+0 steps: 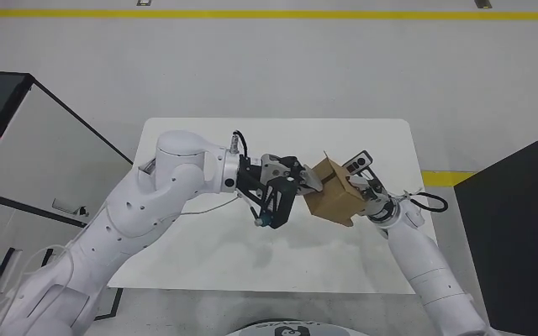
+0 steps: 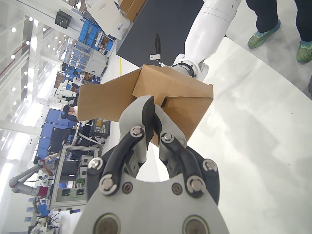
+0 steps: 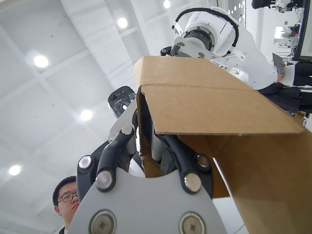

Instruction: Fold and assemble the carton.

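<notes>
Where the left arm lies across the left half of the top view, the left gripper [image 1: 303,178] sits near the frame's middle. Its fingers are pinched narrow on a lower edge of the brown cardboard carton [image 1: 334,198]. Held between the two grippers, the carton is tilted over the right half of the white table [image 1: 252,252], with one flap standing open. Just right of it, the right gripper [image 1: 364,195] is clamped on a carton panel that passes between its fingers.
</notes>
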Robot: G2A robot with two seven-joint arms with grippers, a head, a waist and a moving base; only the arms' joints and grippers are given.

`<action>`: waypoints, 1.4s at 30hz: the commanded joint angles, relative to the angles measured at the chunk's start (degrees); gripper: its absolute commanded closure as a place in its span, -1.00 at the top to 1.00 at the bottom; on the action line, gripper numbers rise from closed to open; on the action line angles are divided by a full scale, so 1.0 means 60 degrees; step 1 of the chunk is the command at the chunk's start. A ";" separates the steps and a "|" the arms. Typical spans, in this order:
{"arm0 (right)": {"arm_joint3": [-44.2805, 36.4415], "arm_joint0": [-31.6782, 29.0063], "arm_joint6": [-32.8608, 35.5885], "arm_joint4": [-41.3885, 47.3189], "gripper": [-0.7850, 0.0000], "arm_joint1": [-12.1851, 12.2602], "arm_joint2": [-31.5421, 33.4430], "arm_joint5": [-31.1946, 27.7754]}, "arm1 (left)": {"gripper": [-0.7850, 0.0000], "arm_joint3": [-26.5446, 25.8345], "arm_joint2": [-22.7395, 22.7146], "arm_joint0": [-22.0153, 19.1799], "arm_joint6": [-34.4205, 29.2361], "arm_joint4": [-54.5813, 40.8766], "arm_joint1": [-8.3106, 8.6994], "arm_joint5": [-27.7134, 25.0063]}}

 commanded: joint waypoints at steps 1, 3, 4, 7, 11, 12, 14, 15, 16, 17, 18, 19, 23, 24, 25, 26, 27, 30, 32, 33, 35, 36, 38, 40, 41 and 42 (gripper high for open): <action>0.0037 -0.0001 0.0000 0.0017 -1.00 0.0001 0.0009 -0.0013 | -1.00 -0.0033 -0.0052 0.0013 -0.0017 0.0008 0.0017 -0.0016; 0.0069 -0.0001 0.0000 0.0047 -1.00 0.0002 0.0023 -0.0041 | -1.00 -0.0059 -0.0113 0.0031 -0.0041 0.0006 0.0034 -0.0015; 0.0093 0.0000 0.0000 0.0042 -1.00 0.0004 0.0033 -0.0059 | -1.00 -0.0077 -0.0144 0.0035 -0.0055 0.0011 0.0043 -0.0021; 0.0155 -0.0006 0.0000 0.0067 -1.00 0.0007 0.0062 -0.0117 | -1.00 -0.0112 -0.0248 0.0042 -0.0096 0.0026 0.0072 -0.0042; 0.0242 -0.0016 0.0000 0.0020 -1.00 0.0019 0.0113 -0.0215 | -1.00 -0.0181 -0.0412 0.0015 -0.0175 0.0089 0.0114 -0.0084; 0.0256 -0.0015 0.0000 -0.0026 -1.00 0.0024 0.0129 -0.0253 | -1.00 -0.0189 -0.0458 0.0005 -0.0199 0.0107 0.0125 -0.0097; 0.0340 -0.0008 0.0000 -0.0256 -1.00 0.0046 0.0202 -0.0397 | -1.00 -0.0255 -0.0604 -0.0055 -0.0276 0.0183 0.0153 -0.0098; 0.0374 -0.0005 -0.0009 -0.0400 -1.00 0.0059 0.0238 -0.0461 | -1.00 -0.0300 -0.0683 -0.0080 -0.0304 0.0197 0.0167 -0.0103; 0.0404 0.0004 -0.0063 -0.0638 -1.00 0.0078 0.0280 -0.0549 | -1.00 -0.0376 -0.0759 -0.0119 -0.0330 0.0221 0.0180 -0.0113; 0.0413 0.0013 -0.0128 -0.0927 -1.00 0.0101 0.0322 -0.0656 | -1.00 -0.0478 -0.0812 -0.0172 -0.0361 0.0282 0.0193 -0.0144; 0.0409 0.0014 -0.0205 -0.1252 -1.00 0.0127 0.0359 -0.0758 | -1.00 -0.0579 -0.0846 -0.0229 -0.0383 0.0328 0.0201 -0.0184; 0.0375 -0.0004 -0.0248 -0.1427 -1.00 0.0142 0.0379 -0.0798 | -1.00 -0.0667 -0.0863 -0.0294 -0.0394 0.0363 0.0205 -0.0216; 0.0212 -0.0095 -0.0414 -0.1798 -1.00 0.0177 0.0439 -0.0910 | -1.00 -0.0891 -0.0700 -0.0592 -0.0457 0.0538 0.0179 -0.0305; 0.0171 -0.0122 -0.0453 -0.1830 -1.00 0.0182 0.0453 -0.0927 | -1.00 -0.0909 -0.0629 -0.0669 -0.0454 0.0550 0.0164 -0.0308; 0.0133 -0.0145 -0.0480 -0.1849 -1.00 0.0186 0.0465 -0.0937 | -1.00 -0.0919 -0.0544 -0.0743 -0.0464 0.0575 0.0148 -0.0322; 0.0092 -0.0160 -0.0495 -0.1906 -1.00 0.0192 0.0480 -0.0979 | -1.00 -0.0919 -0.0436 -0.0816 -0.0454 0.0590 0.0128 -0.0342; 0.0050 -0.0179 -0.0503 -0.1947 -1.00 0.0197 0.0496 -0.1034 | -1.00 -0.0870 -0.0322 -0.0871 -0.0423 0.0563 0.0105 -0.0344; -0.0063 -0.0242 -0.0492 -0.1972 -1.00 0.0207 0.0542 -0.1148 | -1.00 -0.0682 0.0036 -0.1051 -0.0445 0.0604 0.0037 -0.0421; -0.0130 -0.0285 -0.0479 -0.1995 -1.00 0.0217 0.0592 -0.1232 | -1.00 -0.0551 0.0212 -0.1155 -0.0476 0.0575 -0.0007 -0.0428; -0.0156 -0.0311 -0.0473 -0.1969 -1.00 0.0221 0.0618 -0.1257 | -1.00 -0.0489 0.0268 -0.1194 -0.0504 0.0548 -0.0025 -0.0419; -0.0201 -0.0363 -0.0444 -0.1857 -1.00 0.0224 0.0676 -0.1314 | -1.00 -0.0426 0.0336 -0.1251 -0.0536 0.0465 -0.0052 -0.0403; -0.0231 -0.0398 -0.0404 -0.1684 -1.00 0.0217 0.0701 -0.1334 | -1.00 -0.0415 0.0347 -0.1261 -0.0559 0.0421 -0.0060 -0.0388; -0.0262 -0.0459 -0.0329 -0.1357 -1.00 0.0202 0.0733 -0.1328 | -1.00 -0.0425 0.0350 -0.1257 -0.0600 0.0351 -0.0065 -0.0394; -0.0270 -0.0491 -0.0268 -0.1053 -1.00 0.0185 0.0758 -0.1317 | -1.00 -0.0435 0.0316 -0.1207 -0.0615 0.0250 -0.0060 -0.0374; -0.0274 -0.0502 -0.0228 -0.0909 -1.00 0.0175 0.0763 -0.1308 | -1.00 -0.0441 0.0289 -0.1171 -0.0617 0.0194 -0.0055 -0.0358; -0.0277 -0.0512 -0.0186 -0.0741 -1.00 0.0163 0.0763 -0.1278 | -1.00 -0.0466 0.0263 -0.1140 -0.0635 0.0169 -0.0047 -0.0356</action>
